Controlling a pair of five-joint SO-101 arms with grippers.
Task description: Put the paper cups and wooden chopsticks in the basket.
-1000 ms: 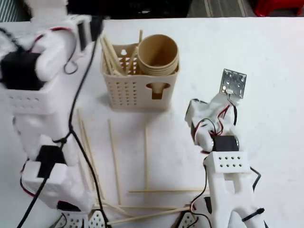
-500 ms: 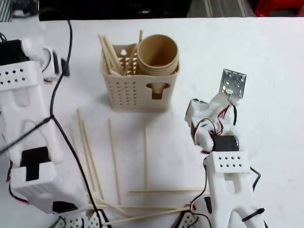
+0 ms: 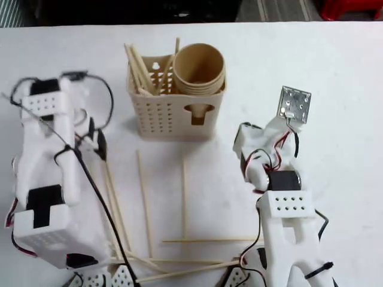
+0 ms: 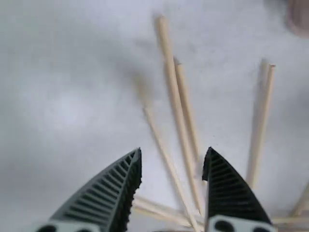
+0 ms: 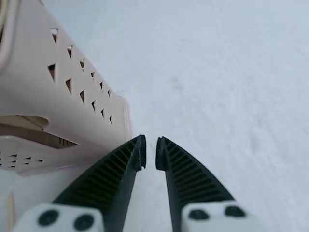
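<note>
Bright, even light; soft shadows.

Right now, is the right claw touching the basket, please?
Apart: the high view shows bare table between the basket and the right claw's arm.

We see a basket holding cups and chopsticks, with more chopsticks loose on the table below it.

In the upper middle of the high view we find the cream perforated basket (image 3: 170, 116) standing upright. On its right side sits a nested stack of tan paper cups (image 3: 199, 66), mouths up. On its left side a bundle of wooden chopsticks (image 3: 140, 72) leans with its ends above the rim. In the lower middle of the frame we count several loose chopsticks (image 3: 144, 203) lying flat. Two run up and down the frame, side by side but apart. A few slant along the left, and others lie crosswise near the bottom edge, overlapping toward the lower left.
</note>
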